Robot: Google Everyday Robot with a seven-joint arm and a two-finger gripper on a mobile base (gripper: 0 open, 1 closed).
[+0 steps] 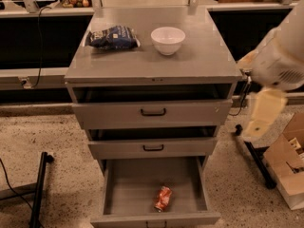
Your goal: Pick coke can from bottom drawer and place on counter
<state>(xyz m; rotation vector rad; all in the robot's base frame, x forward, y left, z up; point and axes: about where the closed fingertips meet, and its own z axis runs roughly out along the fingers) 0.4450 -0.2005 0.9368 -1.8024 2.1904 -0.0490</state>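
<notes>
The coke can (163,198) lies on its side on the floor of the bottom drawer (128,184), near the front and a little right of centre. The bottom drawer is pulled wide open. The counter (156,58) is the grey top of the cabinet. My gripper (260,120) hangs at the end of the white and cream arm to the right of the cabinet, about level with the two upper drawers. It is well above and to the right of the can and holds nothing that I can see.
A dark blue chip bag (113,37) and a white bowl (167,40) sit on the back half of the counter. The top drawer (153,112) and middle drawer (153,147) stand slightly out. A cardboard box (289,170) and a black stand leg (259,163) are at right, another black stand (39,189) at left.
</notes>
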